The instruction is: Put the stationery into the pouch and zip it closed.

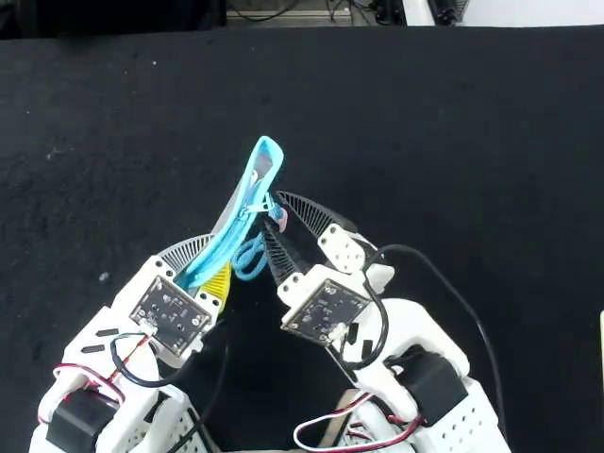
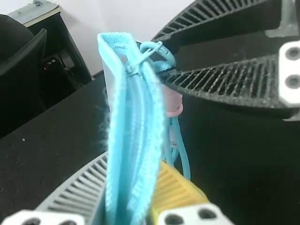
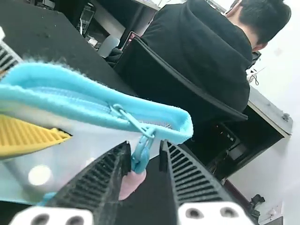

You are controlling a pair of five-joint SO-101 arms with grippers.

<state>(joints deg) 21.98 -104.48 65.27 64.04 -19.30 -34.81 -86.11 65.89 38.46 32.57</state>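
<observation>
zipping step: left gripper (image 2: 129, 206) clamps pouch (image 2: 131, 131), right gripper (image 3: 140, 163) open around zip pull (image 3: 140, 151) (zip seems nearly closed); next: steady pull to end.

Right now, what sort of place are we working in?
Probably an office or lab: a black-covered table, an office chair beside a desk, and cables past the table's far edge.

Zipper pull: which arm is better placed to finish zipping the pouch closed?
Right. The right tool has its open jaws around the zipper pull near the far end of the pouch, while the left tool clamps its other end, so it probably serves as the anchor.
</observation>
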